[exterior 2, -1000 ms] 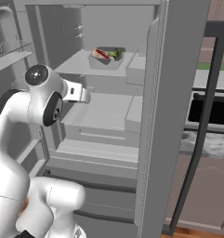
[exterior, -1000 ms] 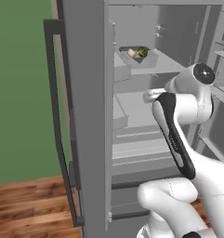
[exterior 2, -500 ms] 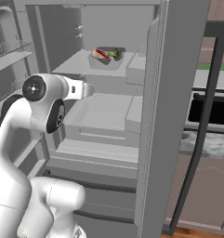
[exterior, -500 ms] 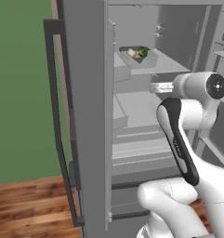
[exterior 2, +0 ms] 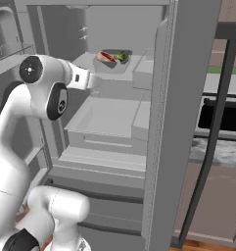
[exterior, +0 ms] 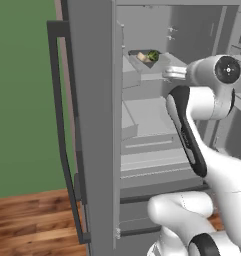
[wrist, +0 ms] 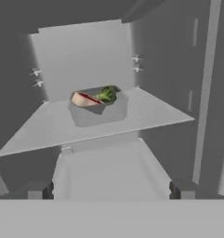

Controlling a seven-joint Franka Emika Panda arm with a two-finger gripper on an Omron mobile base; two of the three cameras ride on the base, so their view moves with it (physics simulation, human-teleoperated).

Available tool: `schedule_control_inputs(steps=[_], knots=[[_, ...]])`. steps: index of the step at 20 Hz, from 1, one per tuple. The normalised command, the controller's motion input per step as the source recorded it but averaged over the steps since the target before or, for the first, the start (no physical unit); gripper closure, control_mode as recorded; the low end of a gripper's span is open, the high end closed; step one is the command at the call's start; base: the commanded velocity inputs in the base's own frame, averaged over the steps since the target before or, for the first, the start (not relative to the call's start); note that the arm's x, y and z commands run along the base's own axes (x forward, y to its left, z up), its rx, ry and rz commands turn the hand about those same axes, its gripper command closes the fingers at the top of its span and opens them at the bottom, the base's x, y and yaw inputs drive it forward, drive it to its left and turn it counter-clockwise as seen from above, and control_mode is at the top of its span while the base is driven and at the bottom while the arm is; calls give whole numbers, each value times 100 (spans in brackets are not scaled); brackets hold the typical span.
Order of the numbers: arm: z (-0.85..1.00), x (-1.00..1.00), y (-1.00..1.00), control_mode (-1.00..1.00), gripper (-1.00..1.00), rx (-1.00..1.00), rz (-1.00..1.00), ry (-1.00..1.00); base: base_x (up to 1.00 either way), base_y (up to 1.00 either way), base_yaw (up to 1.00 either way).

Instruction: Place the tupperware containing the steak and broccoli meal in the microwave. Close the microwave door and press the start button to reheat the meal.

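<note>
The tupperware [exterior: 147,56] [exterior 2: 113,59] [wrist: 98,104] sits on the upper shelf of an open fridge. Inside it I see the meal: a green broccoli floret [wrist: 106,95] and a tan, red-edged chunk of steak [wrist: 83,99]. My gripper [wrist: 111,190] [exterior: 167,74] [exterior 2: 96,82] is open and empty. It points into the fridge at about shelf height, short of the container and a little below it. The microwave and its door are out of view, unless the dark-windowed appliance [exterior 2: 222,117] behind the fridge door is it; I cannot tell.
Both fridge doors stand open, one at the left [exterior: 92,125] and one at the right [exterior 2: 183,122]. Below the upper shelf [wrist: 146,116] lie a lower shelf and drawers [exterior 2: 109,142]. A marble counter [exterior 2: 217,149] runs under the dark-windowed appliance.
The hand has risen from the level of the lower shelf to the height of the upper shelf and turned toward the tupperware. Its jaws stay open.
</note>
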Motion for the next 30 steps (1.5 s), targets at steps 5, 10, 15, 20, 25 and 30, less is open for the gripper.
schedule_control_inputs(steps=[5, 10, 15, 20, 25, 30], knots=[[22, 36, -1, -100, -100, 11, -7, 8, 0, 0, 0], [1, 40, -19, -100, -100, 15, 0, 0, 0, 0, 0], [-5, 39, -3, -100, -100, 4, 0, 0, 0, 0, 0], [-13, 46, -1, -100, -100, 2, 0, 0, 0, 0, 0], [-22, 43, 0, -100, -100, 0, 0, 3, 0, 0, 0], [-17, 50, 0, -100, -100, 0, 0, 6, 0, 0, 0]])
